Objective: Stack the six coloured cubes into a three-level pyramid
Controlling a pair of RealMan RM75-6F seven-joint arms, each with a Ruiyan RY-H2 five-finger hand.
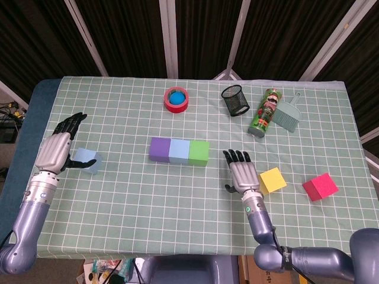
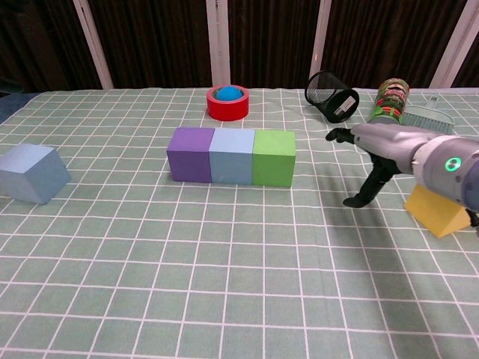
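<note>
Right hand (image 1: 243,176): fingers spread and extended, holding nothing, palm down just above the checked tablecloth (image 1: 136,201), between the green cube (image 1: 199,152) and the yellow cube (image 1: 272,180); it lies just beside the yellow cube, and contact cannot be judged. In the chest view the thumb points down toward the cloth while the fingers reach toward the far side; the forearm runs off the right edge of the picture.

Left hand (image 1: 57,148): fingers straight and slightly apart, pointing toward the far edge, held high above the table, to the left of the pale blue cube (image 1: 87,161). The thumb is well above that cube's height; it does not press on it. The forearm descends to the near left corner.

Base row: purple cube (image 1: 160,149), light blue cube (image 1: 179,151) and green cube stand side by side, touching, at mid-table. The pale blue cube sits tilted, well to the left. The yellow cube lies to the right of the row, and the red cube (image 1: 320,187) further right, near the table's right edge.

Far side, left to right: red tape roll (image 1: 176,99) with a blue ball (image 1: 176,96) in its core, black mesh pen cup (image 1: 235,99) lying tipped, nutcracker-print can (image 1: 265,112) on its side, small grey dustpan brush (image 1: 286,115)
</note>
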